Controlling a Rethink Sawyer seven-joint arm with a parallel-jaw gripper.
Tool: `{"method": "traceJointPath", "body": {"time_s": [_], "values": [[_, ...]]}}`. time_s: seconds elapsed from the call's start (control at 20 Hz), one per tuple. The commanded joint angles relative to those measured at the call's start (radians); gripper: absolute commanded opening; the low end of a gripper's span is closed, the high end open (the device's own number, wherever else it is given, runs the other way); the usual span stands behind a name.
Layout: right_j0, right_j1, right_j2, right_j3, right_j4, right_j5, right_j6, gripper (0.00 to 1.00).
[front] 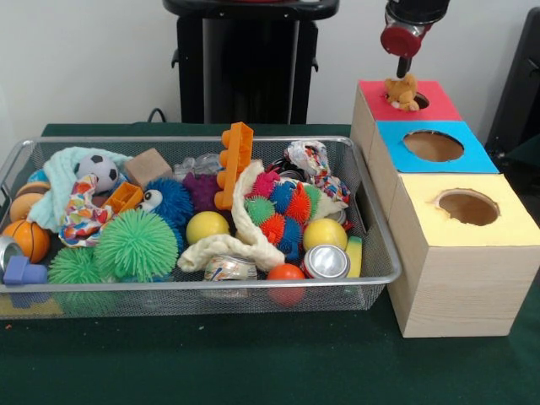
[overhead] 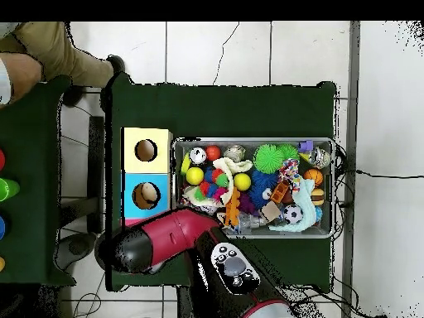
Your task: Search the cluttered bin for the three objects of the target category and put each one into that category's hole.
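Tan plush toy animal sits at the hole of the red-topped wooden box, upper right of the front view. Claw directly above it, touching or nearly so; grip state cannot be told. Wire mesh bin of mixed toys lies left on the green desk.

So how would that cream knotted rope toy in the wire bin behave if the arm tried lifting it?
The cream knotted rope toy drapes in a curve over the balls, so it is probably floppy and would sag from one grasp point. It looks soft and light. Its ends could drag neighbours like the yellow ball along.
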Motion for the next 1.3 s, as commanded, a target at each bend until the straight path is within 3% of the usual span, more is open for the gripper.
{"method": "traceJointPath", "body": {"time_s": [0.05, 1.3], "values": [[-0.010, 0.043, -0.006, -0.059, -0.063, -0.066, 0.066, 0.00], [0.018, 0.061, -0.012, -0.108, -0.085, -0.041, 0.079, 0.00]]}}
